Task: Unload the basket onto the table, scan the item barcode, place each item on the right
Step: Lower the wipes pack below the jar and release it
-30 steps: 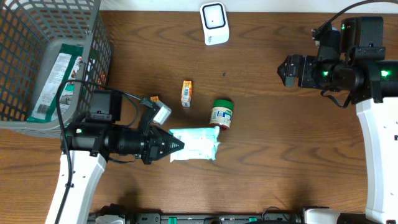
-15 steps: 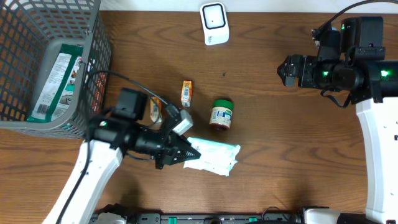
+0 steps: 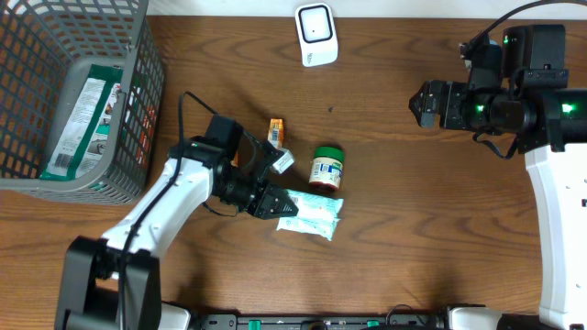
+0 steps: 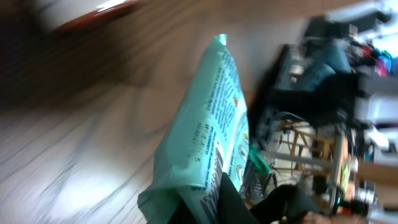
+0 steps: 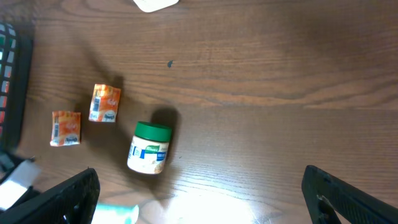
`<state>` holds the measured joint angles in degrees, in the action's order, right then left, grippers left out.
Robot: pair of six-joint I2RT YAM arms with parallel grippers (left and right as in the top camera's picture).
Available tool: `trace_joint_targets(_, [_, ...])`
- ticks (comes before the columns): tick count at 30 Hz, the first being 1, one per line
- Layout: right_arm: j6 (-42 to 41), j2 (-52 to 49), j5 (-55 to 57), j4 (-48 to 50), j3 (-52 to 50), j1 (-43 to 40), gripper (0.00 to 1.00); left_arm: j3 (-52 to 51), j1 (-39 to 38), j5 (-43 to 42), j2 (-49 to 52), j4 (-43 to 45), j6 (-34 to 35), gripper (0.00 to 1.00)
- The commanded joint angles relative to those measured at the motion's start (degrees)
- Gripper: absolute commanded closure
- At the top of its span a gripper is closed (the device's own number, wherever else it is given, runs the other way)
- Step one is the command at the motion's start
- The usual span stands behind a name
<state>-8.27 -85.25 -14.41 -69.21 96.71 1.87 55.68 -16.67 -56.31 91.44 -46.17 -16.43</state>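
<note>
left gripper [image 3: 279,203]: we see it clamped tight on the left end of the mint-green pouch [image 3: 315,216].
mint-green pouch: just beside the green-lidded jar [image 3: 326,169], on its near side; the left wrist view shows its printed face, and we cannot tell whether it touches the table [image 3: 413,229].
scanner [image 3: 315,35]: white, at the far edge, well apart from the pouch.
right gripper [image 3: 415,104]: jaws spread wide, holding nothing.
others: two orange boxes [image 5: 104,102] near the jar; grey basket [image 3: 147,101] at left.

White arm links [image 3: 154,213], black wrists [image 3: 500,101]; green lights [image 3: 478,109]
</note>
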Motion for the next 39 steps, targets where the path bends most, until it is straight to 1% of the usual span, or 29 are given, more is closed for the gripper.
trace_joint_targets(1, [0.8,-0.3,-0.5,0.0,1.0,0.0,0.01,-0.1,-0.1,8.9,0.2,0.1,9.5,0.92])
trace_joint_targets(3, [0.8,-0.3,-0.5,0.0,1.0,0.0,0.01,-0.1,-0.1,13.4,0.2,0.0,11.7,0.92])
trace_joint_targets(5, [0.9,-0.3,-0.5,0.0,1.0,0.0,0.01,-0.1,-0.2,15.7,0.2,0.1,12.0,0.92])
trace_joint_targets(11, [0.8,-0.3,-0.5,0.0,1.0,0.0,0.01,-1.7,-0.2,15.8,0.2,2.9,12.5,0.92])
trace_joint_targets(19, [0.9,-0.3,-0.5,0.0,1.0,0.0,0.01,-3.8,-0.2,18.5,0.2,6.0,12.7,0.92])
trace_joint_targets(20, [0.9,-0.3,-0.5,0.0,1.0,0.0,0.01,-3.8,-0.2,18.7,0.2,6.1,12.7,0.87])
trace_joint_targets(21, [0.8,-0.3,-0.5,0.0,1.0,0.0,0.01,-3.8,-0.2,19.0,0.2,6.2,12.7,0.76])
trace_joint_targets(22, [0.8,-0.3,-0.5,0.0,1.0,0.0,0.01,-3.8,-0.1,19.7,0.2,6.3,12.7,0.58])
trace_joint_targets(23, [0.9,-0.3,-0.5,0.0,1.0,0.0,0.01,-3.8,-0.1,20.0,0.2,6.3,12.7,0.48])
trace_joint_targets(25, [0.8,-0.3,-0.5,0.0,1.0,0.0,0.01,-3.7,-0.1,20.0,0.2,6.4,12.7,0.36])
trace_joint_targets(27, [0.8,-0.3,-0.5,0.0,1.0,0.0,0.01,-3.1,-0.1,20.0,0.1,6.1,13.4,0.32])
trace_joint_targets(32, [0.8,-0.3,-0.5,0.0,1.0,0.0,0.01,-0.7,-0.1,20.5,-2.7,6.0,16.4,0.3])
trace_joint_targets(34, [0.8,-0.3,-0.5,0.0,1.0,0.0,0.01,0.1,-0.1,23.9,-5.2,5.9,18.4,0.29])
trace_joint_targets(35, [0.8,-0.3,-0.5,0.0,1.0,0.0,0.01,0.3,-0.1,26.1,-6.7,5.8,19.6,0.26])
trace_joint_targets(37, [0.9,-0.3,-0.5,0.0,1.0,0.0,0.01,0.5,-0.1,30.1,-9.7,5.8,22.1,0.26])
trace_joint_targets(39, [0.8,-0.3,-0.5,0.0,1.0,0.0,0.01,0.5,-0.1,31.2,-12.7,5.8,24.2,0.28])
